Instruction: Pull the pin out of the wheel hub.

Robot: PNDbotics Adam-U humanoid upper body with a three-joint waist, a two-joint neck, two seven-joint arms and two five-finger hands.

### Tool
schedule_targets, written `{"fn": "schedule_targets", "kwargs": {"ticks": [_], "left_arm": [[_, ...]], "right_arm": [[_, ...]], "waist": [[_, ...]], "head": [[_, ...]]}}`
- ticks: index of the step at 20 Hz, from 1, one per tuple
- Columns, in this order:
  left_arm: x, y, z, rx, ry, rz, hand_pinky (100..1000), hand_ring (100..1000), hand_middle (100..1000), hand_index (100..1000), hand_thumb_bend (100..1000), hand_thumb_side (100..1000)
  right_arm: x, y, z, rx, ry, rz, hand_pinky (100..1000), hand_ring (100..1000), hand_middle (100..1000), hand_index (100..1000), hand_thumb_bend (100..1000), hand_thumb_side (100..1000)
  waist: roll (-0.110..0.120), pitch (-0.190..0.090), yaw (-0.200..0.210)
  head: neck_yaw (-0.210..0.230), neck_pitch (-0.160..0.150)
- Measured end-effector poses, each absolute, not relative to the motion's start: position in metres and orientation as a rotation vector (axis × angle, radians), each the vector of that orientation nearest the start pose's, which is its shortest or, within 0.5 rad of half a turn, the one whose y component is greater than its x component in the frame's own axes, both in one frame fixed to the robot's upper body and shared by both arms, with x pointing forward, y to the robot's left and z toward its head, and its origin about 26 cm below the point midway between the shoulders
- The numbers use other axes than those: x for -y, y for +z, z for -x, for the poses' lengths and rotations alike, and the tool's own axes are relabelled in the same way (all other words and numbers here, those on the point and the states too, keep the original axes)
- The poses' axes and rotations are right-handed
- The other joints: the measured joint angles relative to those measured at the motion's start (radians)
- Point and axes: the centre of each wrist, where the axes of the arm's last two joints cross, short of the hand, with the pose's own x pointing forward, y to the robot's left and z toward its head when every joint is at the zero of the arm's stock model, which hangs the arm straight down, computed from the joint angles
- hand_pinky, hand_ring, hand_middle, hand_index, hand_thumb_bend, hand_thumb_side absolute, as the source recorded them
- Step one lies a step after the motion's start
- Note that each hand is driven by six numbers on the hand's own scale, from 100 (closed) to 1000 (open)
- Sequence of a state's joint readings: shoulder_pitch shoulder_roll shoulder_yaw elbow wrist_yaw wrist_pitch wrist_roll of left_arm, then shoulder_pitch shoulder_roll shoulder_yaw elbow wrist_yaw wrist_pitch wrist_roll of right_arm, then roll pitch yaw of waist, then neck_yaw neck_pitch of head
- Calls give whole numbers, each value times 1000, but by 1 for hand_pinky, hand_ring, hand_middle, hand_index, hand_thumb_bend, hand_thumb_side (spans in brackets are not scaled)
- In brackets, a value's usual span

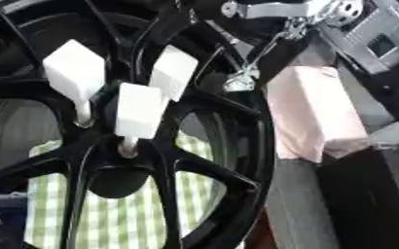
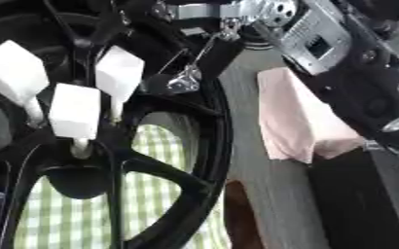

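Close before the camera lies the black wheel hub (image 1: 228,160), flat and face up, with its spokes meeting at a dark centre low on the left. Three white pins sit around that centre: the left pin (image 1: 73,73), the middle pin (image 1: 139,111) and the right pin (image 1: 173,72). Each has a broad white block as a head and a thin stem going down into a hole of the hub. I judge them light and stiff, probably plastic, with smooth faces that may slip; the best place to take hold is the flat sides of the block, pulling along the stem so it does not bend or jam. The hub itself looks heavy and should not move much. The right hand (image 2: 205,58) comes in from the top, dark with silver parts, near the rim and above the right pin, touching no pin; whether its fingers are curled or straight I cannot tell. The left hand is not seen. The right eye view shows more of the silver forearm (image 2: 318,41) and of the pink cloth (image 2: 297,121), while the left eye view shows the left pin whole.
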State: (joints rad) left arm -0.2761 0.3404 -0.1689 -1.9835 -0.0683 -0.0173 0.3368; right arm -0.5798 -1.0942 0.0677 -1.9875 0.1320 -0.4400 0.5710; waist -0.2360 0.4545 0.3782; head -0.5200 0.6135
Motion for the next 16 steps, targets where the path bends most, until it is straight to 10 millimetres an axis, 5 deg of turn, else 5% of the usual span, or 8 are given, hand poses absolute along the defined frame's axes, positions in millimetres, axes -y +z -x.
{"fn": "schedule_targets", "kwargs": {"ticks": [7,16], "left_arm": [[-221,180,-297,2301,-173,-238,773,591,592,705,245,770],[-221,180,-297,2301,-164,-224,774,591,592,705,243,773]], "right_arm": [[319,339,-283,-2172,-2417,-787,896,1000,834,902,320,196],[322,334,-283,-2125,-2459,-845,893,1000,829,901,322,204]], "waist": [[4,-35,26],[0,-38,41]], "head": [[-2,18],[-33,27]]}}
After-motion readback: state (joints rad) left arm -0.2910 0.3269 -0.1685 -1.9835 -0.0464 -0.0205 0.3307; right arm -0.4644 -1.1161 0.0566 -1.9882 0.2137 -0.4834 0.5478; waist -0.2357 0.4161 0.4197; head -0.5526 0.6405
